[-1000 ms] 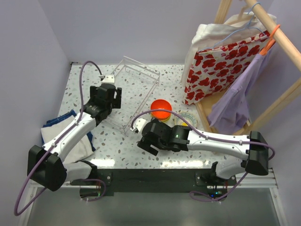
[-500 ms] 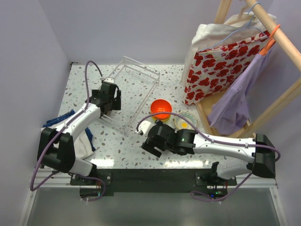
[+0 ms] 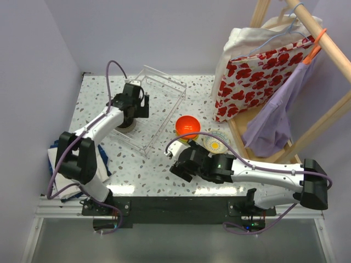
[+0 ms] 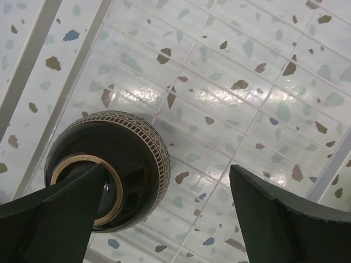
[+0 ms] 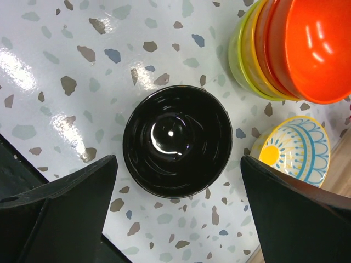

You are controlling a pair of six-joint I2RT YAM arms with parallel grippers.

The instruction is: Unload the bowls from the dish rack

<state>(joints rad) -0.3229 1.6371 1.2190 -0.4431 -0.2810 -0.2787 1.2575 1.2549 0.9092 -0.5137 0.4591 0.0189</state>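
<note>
A speckled white terrazzo worktop was seen from above, with two robot arms reaching in from its near edge. At the far left a blue and white cloth lay folded on it.

The see-through rectangular dish rack of thin white wire stood left of centre. The left gripper hung inside it, pointing down. Its fingers were spread wide and held nothing. Below them one small dark round bowl with a pale patterned band lay upside down on the rack floor, its tan foot ring facing up. One finger overlapped that ring in the wrist view; whether it touched could not be told.

Just right of the rack stood a stack of bowls: lime green at the bottom, yellow-orange above it, orange-red on top.

In front of the stack the right gripper hovered above a glossy dark brown bowl, upright on the worktop. Its fingers were wide apart, either side of the bowl, gripping nothing.

Beside it sat a cream bowl with a blue and yellow pattern inside.

At the far right clothes and a red flowered bag hung on a wooden clothes rack.
</note>
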